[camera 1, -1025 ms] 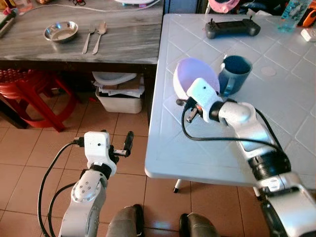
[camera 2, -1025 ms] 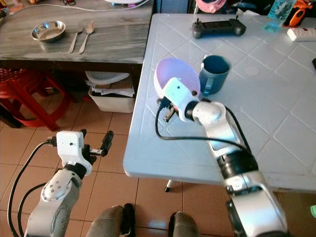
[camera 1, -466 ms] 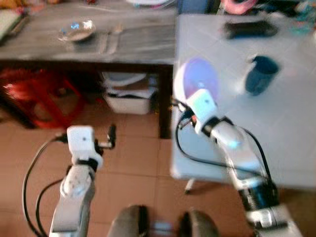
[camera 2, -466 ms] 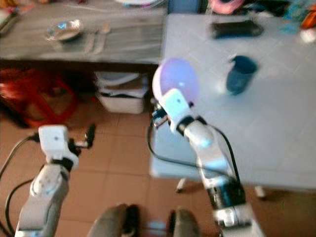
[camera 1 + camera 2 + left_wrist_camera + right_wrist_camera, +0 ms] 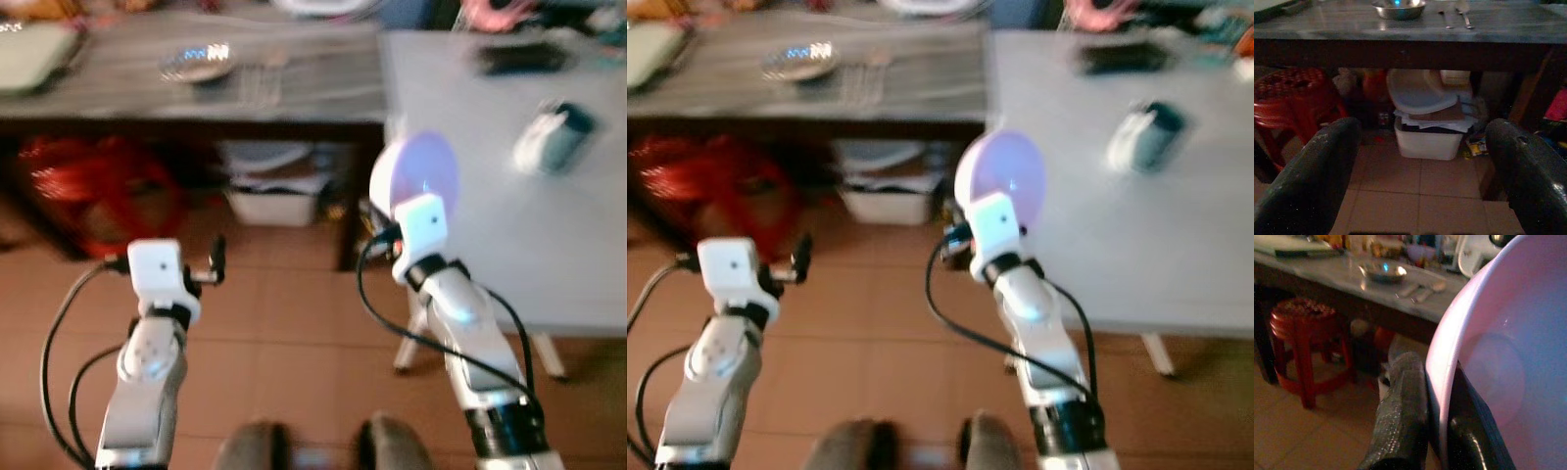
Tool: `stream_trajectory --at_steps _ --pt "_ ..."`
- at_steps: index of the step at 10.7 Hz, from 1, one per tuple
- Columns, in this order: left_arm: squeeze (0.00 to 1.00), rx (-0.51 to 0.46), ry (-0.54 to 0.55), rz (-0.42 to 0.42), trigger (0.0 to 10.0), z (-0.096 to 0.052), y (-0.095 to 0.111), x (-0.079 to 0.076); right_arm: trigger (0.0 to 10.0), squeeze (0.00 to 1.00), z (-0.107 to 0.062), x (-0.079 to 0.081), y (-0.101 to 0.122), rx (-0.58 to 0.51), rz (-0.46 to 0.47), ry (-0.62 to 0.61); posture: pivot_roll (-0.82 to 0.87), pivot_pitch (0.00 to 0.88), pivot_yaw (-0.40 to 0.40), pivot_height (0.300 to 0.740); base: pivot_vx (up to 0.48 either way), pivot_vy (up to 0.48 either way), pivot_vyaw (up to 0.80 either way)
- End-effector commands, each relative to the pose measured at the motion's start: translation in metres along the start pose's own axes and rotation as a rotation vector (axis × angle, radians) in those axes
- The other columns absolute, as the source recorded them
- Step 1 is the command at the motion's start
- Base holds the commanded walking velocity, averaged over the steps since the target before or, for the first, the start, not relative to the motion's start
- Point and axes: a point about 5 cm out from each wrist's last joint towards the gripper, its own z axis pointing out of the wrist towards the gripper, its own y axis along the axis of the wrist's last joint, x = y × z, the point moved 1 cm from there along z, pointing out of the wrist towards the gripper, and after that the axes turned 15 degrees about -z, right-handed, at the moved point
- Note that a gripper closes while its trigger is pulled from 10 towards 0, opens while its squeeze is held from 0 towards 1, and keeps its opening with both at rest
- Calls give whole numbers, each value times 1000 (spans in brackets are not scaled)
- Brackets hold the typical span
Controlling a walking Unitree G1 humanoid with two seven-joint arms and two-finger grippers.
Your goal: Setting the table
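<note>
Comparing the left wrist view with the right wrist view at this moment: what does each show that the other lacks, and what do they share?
Left wrist view: the left gripper open and holding nothing, its black fingers wide apart, aimed under the grey table at a white bin stacked with papers and a lid.

Right wrist view: the right gripper clamped on the rim of a pale purple bowl, one finger on each side of the wall.

Both: the grey table carrying a steel bowl and cutlery, the red stool and the tiled floor.

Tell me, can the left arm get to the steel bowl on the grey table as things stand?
Probably not yet. The left gripper hangs open at about tabletop height, short of the grey table, and the steel bowl sits well back on top. Nothing blocks the way; it likely needs a step closer.
</note>
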Motion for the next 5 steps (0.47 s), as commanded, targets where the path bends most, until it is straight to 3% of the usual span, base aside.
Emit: stream_trajectory --at_steps 1,5 --pt "0 5 -8 8 10000 0 -2 -4 0 0 -3 -4 0 2 -3 -22 -2 132 59 740 442 0 0" --pt "0 -13 -13 33 10000 3 1 -7 0 0 -1 -3 3 -7 14 -24 -3 137 57 740 454 0 0"
